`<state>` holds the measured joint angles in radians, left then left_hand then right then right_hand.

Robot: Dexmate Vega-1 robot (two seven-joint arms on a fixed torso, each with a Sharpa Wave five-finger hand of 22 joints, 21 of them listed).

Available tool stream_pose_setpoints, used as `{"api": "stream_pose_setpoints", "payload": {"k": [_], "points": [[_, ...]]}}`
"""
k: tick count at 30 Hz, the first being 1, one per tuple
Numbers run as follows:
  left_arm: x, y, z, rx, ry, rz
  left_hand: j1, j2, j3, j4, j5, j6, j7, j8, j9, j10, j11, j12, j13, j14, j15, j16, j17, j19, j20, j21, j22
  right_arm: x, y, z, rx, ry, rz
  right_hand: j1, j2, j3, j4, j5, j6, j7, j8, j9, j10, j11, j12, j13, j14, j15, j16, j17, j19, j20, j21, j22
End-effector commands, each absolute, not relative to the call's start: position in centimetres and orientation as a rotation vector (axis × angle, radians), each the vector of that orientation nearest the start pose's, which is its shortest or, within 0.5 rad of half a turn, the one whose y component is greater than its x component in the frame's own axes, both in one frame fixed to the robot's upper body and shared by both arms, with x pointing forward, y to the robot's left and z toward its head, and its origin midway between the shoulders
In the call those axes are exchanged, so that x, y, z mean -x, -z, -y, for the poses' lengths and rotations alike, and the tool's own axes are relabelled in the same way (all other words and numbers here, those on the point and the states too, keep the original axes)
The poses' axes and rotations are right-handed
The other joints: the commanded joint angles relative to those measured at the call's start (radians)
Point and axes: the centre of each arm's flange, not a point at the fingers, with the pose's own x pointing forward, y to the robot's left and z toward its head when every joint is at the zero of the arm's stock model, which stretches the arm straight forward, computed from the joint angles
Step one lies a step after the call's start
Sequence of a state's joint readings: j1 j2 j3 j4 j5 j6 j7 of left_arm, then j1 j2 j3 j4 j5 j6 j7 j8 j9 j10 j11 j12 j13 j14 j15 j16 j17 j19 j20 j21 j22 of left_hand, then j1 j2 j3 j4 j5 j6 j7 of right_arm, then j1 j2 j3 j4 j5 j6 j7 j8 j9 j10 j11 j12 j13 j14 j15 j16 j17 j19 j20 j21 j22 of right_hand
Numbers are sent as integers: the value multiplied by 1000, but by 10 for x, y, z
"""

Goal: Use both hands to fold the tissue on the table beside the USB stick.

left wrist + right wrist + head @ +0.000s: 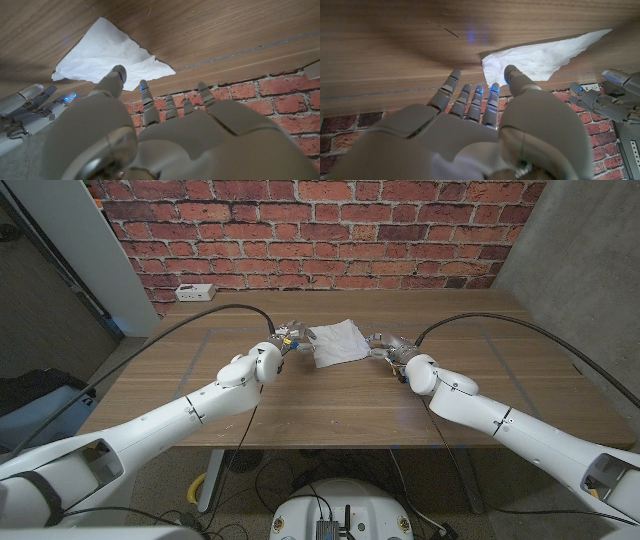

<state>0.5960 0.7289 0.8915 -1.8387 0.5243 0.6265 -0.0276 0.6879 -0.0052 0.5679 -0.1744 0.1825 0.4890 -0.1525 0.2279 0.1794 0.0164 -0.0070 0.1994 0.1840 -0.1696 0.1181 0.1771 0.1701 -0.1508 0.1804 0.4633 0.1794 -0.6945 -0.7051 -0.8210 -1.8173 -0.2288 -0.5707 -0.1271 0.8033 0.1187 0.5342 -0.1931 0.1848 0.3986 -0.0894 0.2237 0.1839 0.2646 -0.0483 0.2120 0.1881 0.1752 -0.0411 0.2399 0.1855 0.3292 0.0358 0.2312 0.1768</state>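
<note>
A crumpled white paper tissue [336, 343] lay toward the wooden worktop's [330, 405] far edge, between the left hand [286, 340] and right hand [387, 345], both with fingers [116, 80] released, grasping nothing.

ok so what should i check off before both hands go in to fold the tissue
1. White crumpled paper tissue lies unfolded on the brown wooden table: ok.
2. Left robot hand sits beside the tissue's edge, fingers apart, holding nothing: ok.
3. Right robot hand sits at the opposite edge, fingers apart, empty: ok.
4. Fingers touching the tissue: cannot tell.
5. USB stick's place: cannot tell.
6. White power strip sits well away by the wall: ok.
</note>
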Motion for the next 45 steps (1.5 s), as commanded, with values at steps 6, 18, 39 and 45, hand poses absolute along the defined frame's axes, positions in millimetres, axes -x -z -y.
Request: {"api": "stream_pose_setpoints", "payload": {"k": [6,18,39,45], "points": [[-610,-13,-146,-1560,-65,426,51,-63,-54,5,24,73,-31,9,4,-30,-28,-5,2,-60,21,0,5,-21,0,-32,3,-615,28,163,1154,-30,388,12,-30,-24,13,-1,20,-1,-2,3,9,3,-2,3,7,-18,-4,5,10,2,4,4],[-609,-11,-139,-1603,-26,410,70,-82,-82,16,41,118,-47,8,5,-46,-46,-5,2,-83,22,2,6,-35,-4,-54,4,-615,30,170,1060,-76,390,7,-41,-44,26,1,26,2,-6,4,12,7,-4,4,6,-15,-6,8,10,5,2,4],[-615,-3,-128,-1712,-59,348,128,-39,-88,19,25,187,-48,6,6,-37,-67,3,1,-87,14,8,5,-16,-3,-65,8,-616,29,170,1051,-82,399,-1,-36,-65,41,4,30,4,-11,4,12,11,-6,5,5,-11,-5,14,10,4,-1,5],[-621,1,-129,-1716,-54,327,137,-26,-86,20,18,189,-38,2,6,-29,-65,6,1,-80,9,10,5,-9,-4,-65,8,-616,28,169,1056,-79,405,-1,-34,-70,43,5,31,5,-12,4,13,12,-7,5,6,-11,-5,15,10,4,-1,6]]}}
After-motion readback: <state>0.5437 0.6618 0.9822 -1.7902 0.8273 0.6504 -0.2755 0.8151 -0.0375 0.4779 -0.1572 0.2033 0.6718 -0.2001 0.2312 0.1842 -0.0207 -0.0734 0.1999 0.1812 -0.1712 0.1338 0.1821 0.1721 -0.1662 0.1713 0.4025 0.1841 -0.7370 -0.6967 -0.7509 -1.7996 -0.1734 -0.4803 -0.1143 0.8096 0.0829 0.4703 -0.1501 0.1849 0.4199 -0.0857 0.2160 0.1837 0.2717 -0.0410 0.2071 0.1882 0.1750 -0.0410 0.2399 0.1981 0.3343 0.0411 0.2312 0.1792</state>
